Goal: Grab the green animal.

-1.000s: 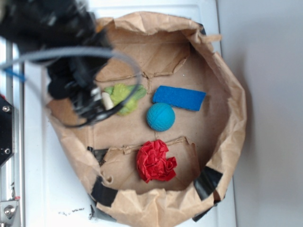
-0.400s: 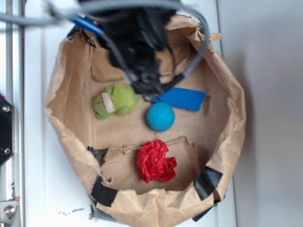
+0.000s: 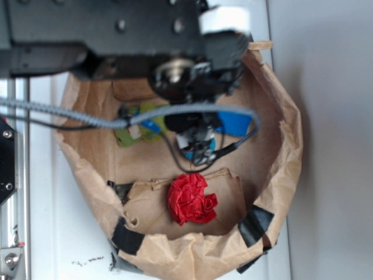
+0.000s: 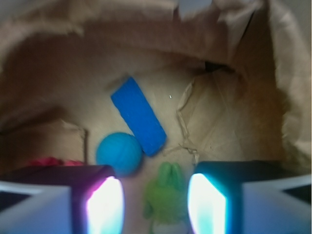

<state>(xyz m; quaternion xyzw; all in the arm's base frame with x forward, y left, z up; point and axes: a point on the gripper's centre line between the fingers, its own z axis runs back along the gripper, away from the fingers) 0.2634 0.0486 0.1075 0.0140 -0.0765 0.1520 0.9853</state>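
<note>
Below, fuzzy green animal (image 4: 165, 200) between gripper (image 4: 155, 204) jaws.

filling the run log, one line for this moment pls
phase: approach | pincer: open, above green animal | contact: none seen | teal ball: beside it

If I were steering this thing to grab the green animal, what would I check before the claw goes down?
1. Claw open: ok, both fingers stand apart.
2. Green animal between the fingers: ok in the wrist view, slightly nearer the right-hand one.
3. Teal ball out of the way: not ok, it sits close beside the left-hand finger.
4. Blue pad clear: ok, farther back.
5. Height above the toy: ok, still several cm up.
6. Paper bag wall clear of the arm: cannot tell.
</note>
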